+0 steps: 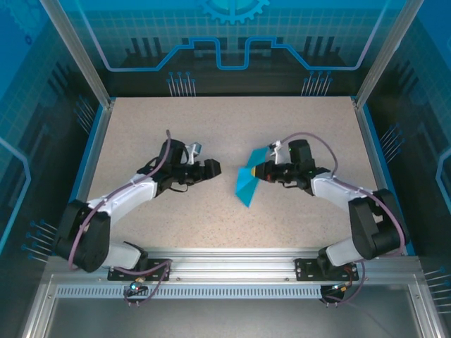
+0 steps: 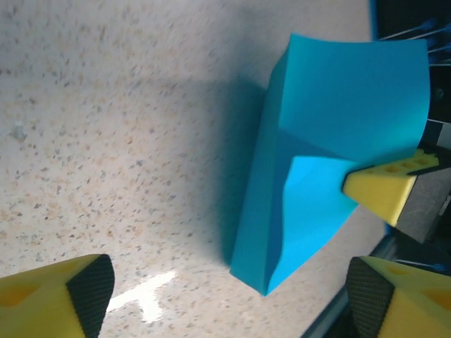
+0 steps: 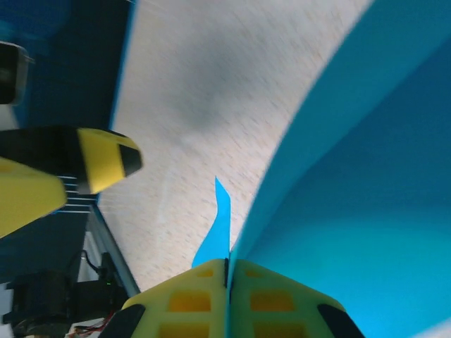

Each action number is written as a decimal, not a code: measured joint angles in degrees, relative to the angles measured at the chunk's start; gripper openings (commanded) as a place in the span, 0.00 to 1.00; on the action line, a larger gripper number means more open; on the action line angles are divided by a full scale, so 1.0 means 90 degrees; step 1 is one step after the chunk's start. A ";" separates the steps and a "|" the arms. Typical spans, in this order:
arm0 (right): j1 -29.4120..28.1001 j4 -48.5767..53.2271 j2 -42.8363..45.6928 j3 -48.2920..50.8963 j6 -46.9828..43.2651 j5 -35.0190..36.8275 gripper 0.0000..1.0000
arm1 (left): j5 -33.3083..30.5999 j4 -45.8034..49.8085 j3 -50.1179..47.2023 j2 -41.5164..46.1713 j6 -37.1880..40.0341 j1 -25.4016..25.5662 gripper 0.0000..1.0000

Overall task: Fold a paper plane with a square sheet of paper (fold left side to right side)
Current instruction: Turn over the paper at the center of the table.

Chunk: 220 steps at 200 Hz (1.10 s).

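Observation:
The square sheet of paper (image 1: pixel 248 182) is teal-blue and folded into a narrow, kite-shaped paper plane form with layered flaps. Its sharp tip hangs above the table toward the near side. My right gripper (image 1: pixel 259 171) is shut on the paper's right edge and holds that side lifted. In the right wrist view the yellow fingers (image 3: pixel 271 299) pinch the paper (image 3: pixel 366 197), with my right gripper (image 3: pixel 227 271) closed tight on it. My left gripper (image 1: pixel 211 169) stands open just left of the paper, not touching it. In the left wrist view my left gripper (image 2: pixel 229 296) is wide apart, with the paper (image 2: pixel 331 141) ahead.
The speckled beige table (image 1: pixel 141 127) is bordered by blue side walls and a metal frame. An aluminium rail (image 1: pixel 225 257) with both arm bases runs along the near edge. The two grippers face each other closely at mid-table.

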<state>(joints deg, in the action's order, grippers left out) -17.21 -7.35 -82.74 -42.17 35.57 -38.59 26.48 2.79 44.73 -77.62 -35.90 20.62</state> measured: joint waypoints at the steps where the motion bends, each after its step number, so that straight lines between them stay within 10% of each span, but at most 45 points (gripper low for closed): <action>1: 0.0019 0.0002 0.0029 -0.0029 -0.0022 -0.0034 0.01 | 0.0019 -0.0010 -0.0002 0.0015 -0.0027 -0.0007 0.94; 117: -0.0143 -0.0170 0.0695 -0.1843 -0.0172 -0.1656 0.02 | 0.1933 -0.2142 0.0452 0.0753 -0.1151 0.0032 0.95; 220: -0.0546 -0.0814 0.0580 -0.1914 0.0597 -0.1761 0.05 | 0.2157 -0.2348 0.0818 0.0561 -0.1146 0.0323 0.40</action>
<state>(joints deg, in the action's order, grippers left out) -22.13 -14.68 -77.52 -59.40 40.95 -54.43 45.89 -18.35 52.10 -72.58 -46.22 23.53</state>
